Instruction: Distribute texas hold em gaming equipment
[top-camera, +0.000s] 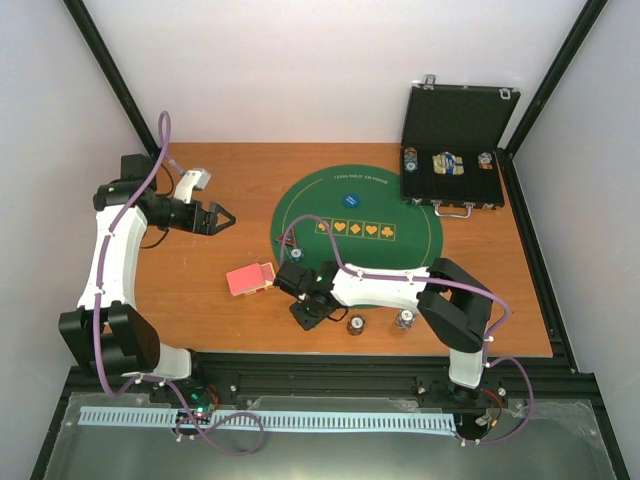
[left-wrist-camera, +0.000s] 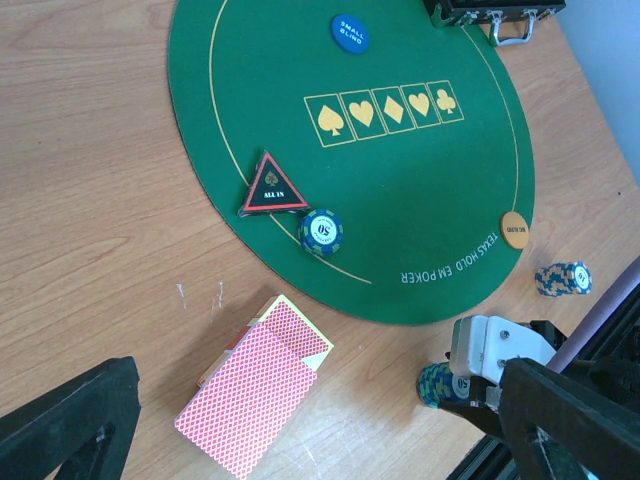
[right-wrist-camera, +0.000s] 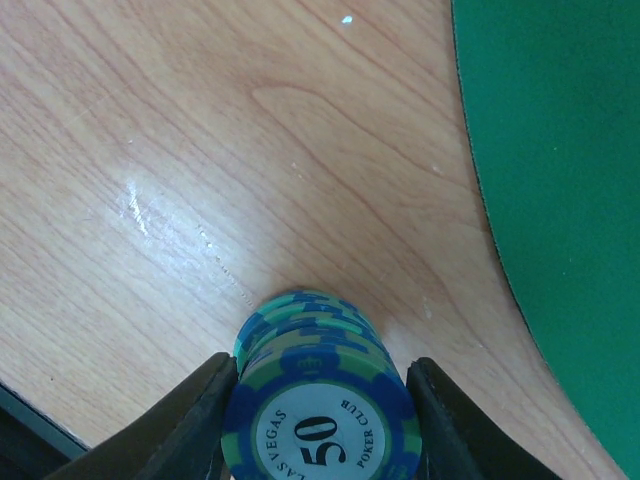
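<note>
My right gripper (top-camera: 308, 312) (right-wrist-camera: 320, 365) is shut on a stack of blue-green "50" poker chips (right-wrist-camera: 318, 400) that stands on the wood just off the green mat (top-camera: 400, 205). The left wrist view shows this stack (left-wrist-camera: 437, 385) under the right wrist. My left gripper (top-camera: 222, 218) (left-wrist-camera: 318, 370) is open and empty, held above the table left of the mat. Red-backed cards (top-camera: 250, 278) (left-wrist-camera: 255, 395) lie in a loose pile. The blue disc (left-wrist-camera: 349, 32), orange disc (left-wrist-camera: 514, 229), dark triangle (left-wrist-camera: 272, 187) and another chip stack (left-wrist-camera: 321, 231) lie on the mat.
Two more chip stacks (top-camera: 355, 325) (top-camera: 404, 320) stand near the table's front edge, one also in the left wrist view (left-wrist-camera: 562, 278). The open black case (top-camera: 455, 150) stands at the back right with chips inside.
</note>
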